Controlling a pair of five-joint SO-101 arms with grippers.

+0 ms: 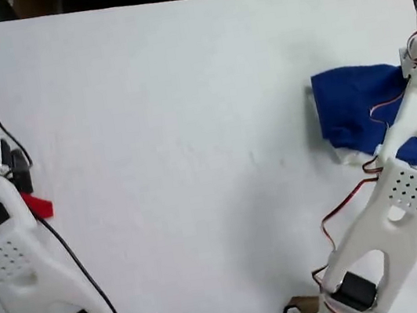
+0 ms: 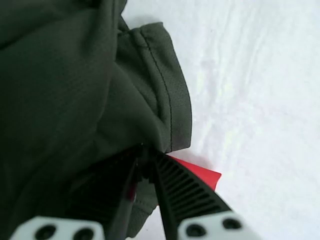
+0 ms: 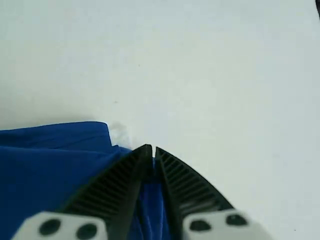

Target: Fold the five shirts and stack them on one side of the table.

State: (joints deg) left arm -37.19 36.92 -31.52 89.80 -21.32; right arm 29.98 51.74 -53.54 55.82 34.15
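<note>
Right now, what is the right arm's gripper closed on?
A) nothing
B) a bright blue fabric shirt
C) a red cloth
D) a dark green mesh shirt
B: in the right wrist view the right gripper is pinched shut on a fold of the bright blue fabric shirt.

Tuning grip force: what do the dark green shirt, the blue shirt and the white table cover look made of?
Dark green shirt: likely fine-mesh synthetic knit, matte; pinhole texture and stitched hem show.
Blue shirt: smooth soft fabric, matte, maybe cotton; it folds softly, weave not visible.
White table cover: cloth-like, matte, faintly mottled; exact material unclear.
</note>
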